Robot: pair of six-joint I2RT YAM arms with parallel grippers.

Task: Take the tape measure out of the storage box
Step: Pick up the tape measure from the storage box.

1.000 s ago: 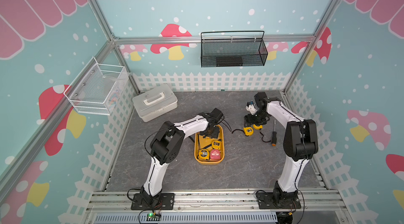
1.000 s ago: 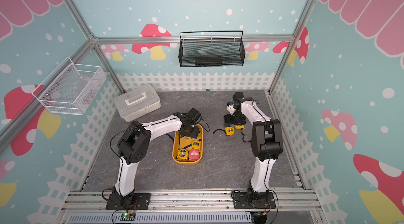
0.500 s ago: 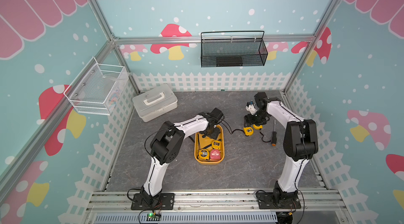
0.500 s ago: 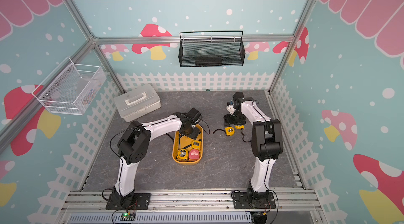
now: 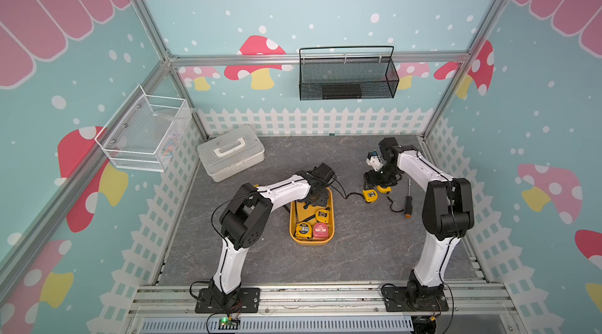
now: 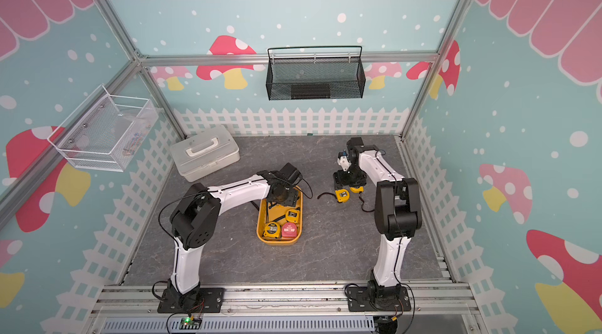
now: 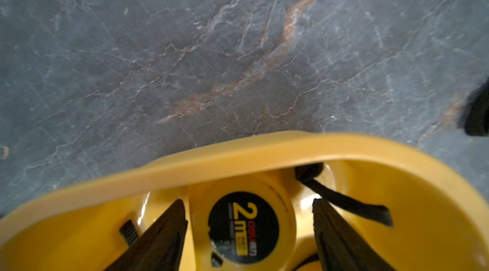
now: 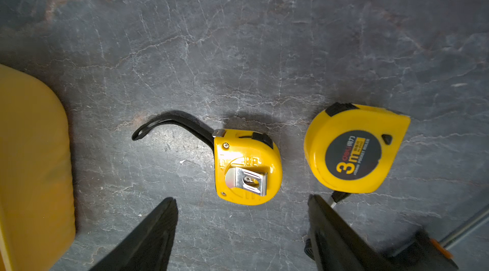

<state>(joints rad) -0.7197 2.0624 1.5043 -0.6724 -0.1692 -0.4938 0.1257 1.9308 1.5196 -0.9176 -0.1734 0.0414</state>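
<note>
The storage box [image 5: 311,241] is a shallow yellow-orange tray in the middle of the grey table, seen in both top views [image 6: 278,241]. My left gripper [image 5: 314,200] reaches down into its far end. In the left wrist view a yellow tape measure [image 7: 243,227] marked 2 m lies between the open left gripper [image 7: 248,203], with a gap at each finger. Nearer in the tray lie a yellow tape measure [image 5: 303,229], a red one [image 5: 320,230] and another yellow one [image 5: 322,216]. My right gripper [image 8: 243,199] hangs open over the table.
Two yellow tape measures [image 8: 247,166] [image 8: 354,150] lie on the table by the right gripper, a screwdriver [image 5: 408,202] beside them. A white lidded case [image 5: 231,153] stands at the back left. A black mesh basket [image 5: 348,75] and a white wire basket [image 5: 143,133] hang on the walls.
The left gripper's jaws have been spreading apart inside the tray. The left arm has shifted slightly, and the right gripper stays as it was.
</note>
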